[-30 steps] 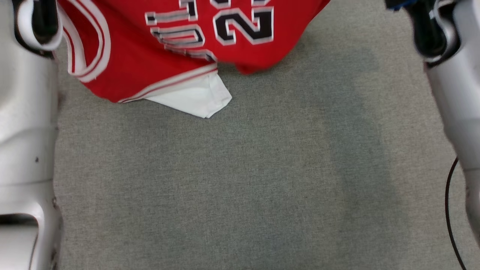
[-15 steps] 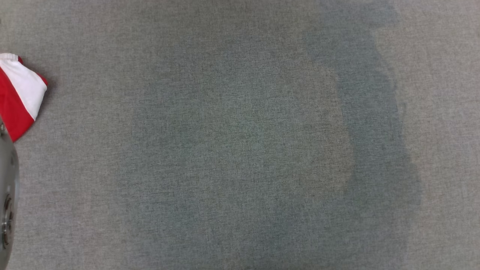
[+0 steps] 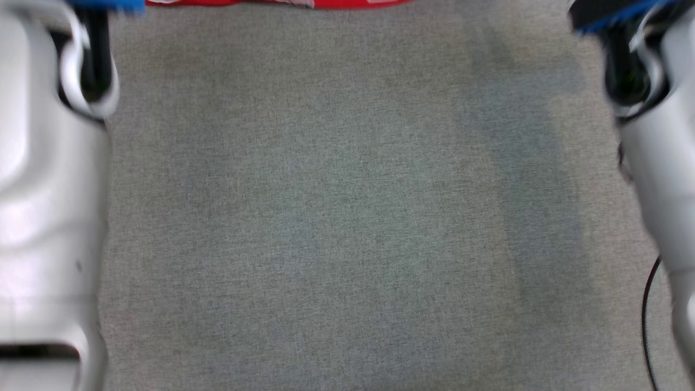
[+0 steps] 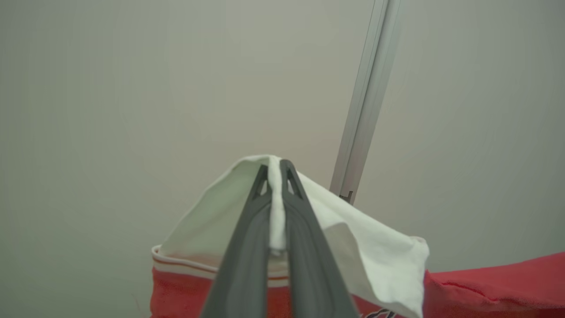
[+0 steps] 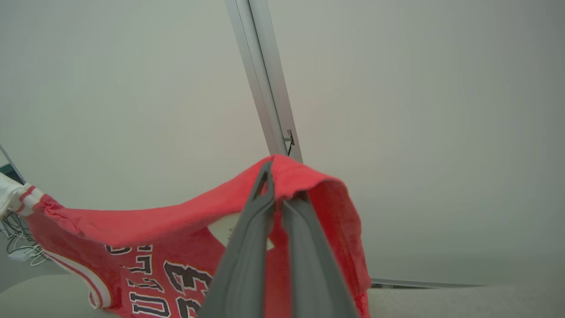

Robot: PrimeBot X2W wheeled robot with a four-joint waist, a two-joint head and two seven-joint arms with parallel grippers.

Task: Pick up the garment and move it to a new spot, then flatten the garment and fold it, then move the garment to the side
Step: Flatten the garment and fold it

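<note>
So the jersey (image 5: 145, 229) hangs strung between both arms, its length running side to side across the robot. The left gripper (image 4: 274, 174) is pinched tight on a white corner and the right gripper (image 5: 277, 183) is clamped on a red edge. In the head view it's a red strip at the top, beyond the grey mat (image 3: 347, 217), so laying it flat probably means drawing both arms back evenly

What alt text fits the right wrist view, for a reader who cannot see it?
The right gripper, two long dark fingers, is shut on a fold of the red fabric jersey with white-edged black lettering, which hangs toward the left. Behind are a pale wall and a slanted silver metal post.
</note>
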